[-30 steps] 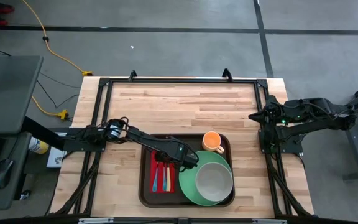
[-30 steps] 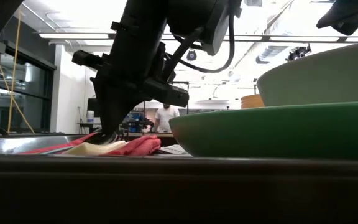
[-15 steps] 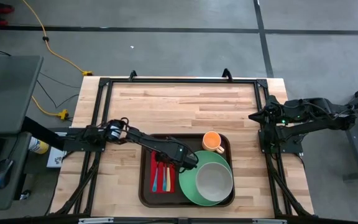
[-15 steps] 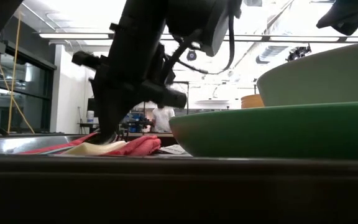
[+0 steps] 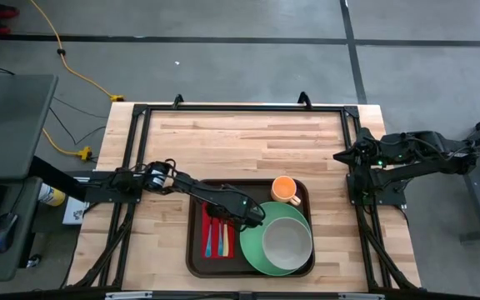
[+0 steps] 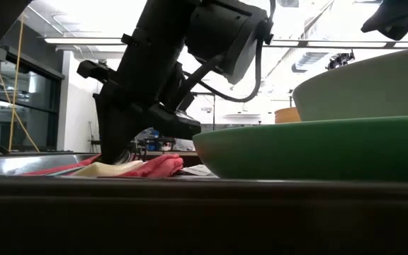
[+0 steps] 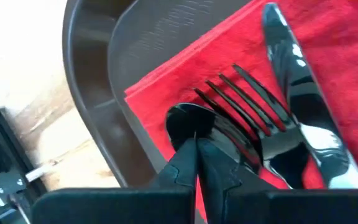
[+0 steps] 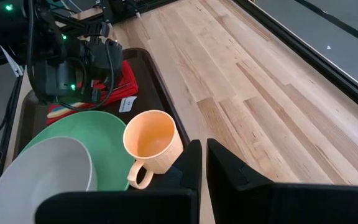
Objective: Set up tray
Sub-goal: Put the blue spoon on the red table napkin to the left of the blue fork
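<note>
The dark brown tray (image 5: 193,250) lies near the table's near edge. On it are a red napkin (image 7: 185,74) with a spoon (image 7: 186,118), a fork (image 7: 247,102) and a knife (image 7: 291,68) lying side by side, a green plate (image 5: 251,246) with a grey bowl (image 5: 287,242) on it, and an orange cup (image 5: 284,190). My left gripper (image 7: 196,149) is shut, pointing down over the napkin's far end, its tips at the spoon's bowl. My right gripper (image 8: 202,163) is shut and waits above the table's right side. My left gripper comes from above with shut fingers, slanting toward the spoon's bowl (image 7: 180,121) on the napkin. The tips stand right over the bowl's edge. I cannot tell whether they touch it. The spoon lies flat.
The tray's raised rim (image 7: 86,87) runs close beside the napkin. The plate's edge (image 6: 296,145) and bowl stand just right of the left gripper (image 6: 115,152). Bare wooden tabletop (image 5: 248,142) stretches beyond the tray to the far edge.
My left gripper has shifted a little toward the table's left and tipped slightly over the napkin, staying low and shut. The cutlery, plate, bowl and cup have kept their places.
</note>
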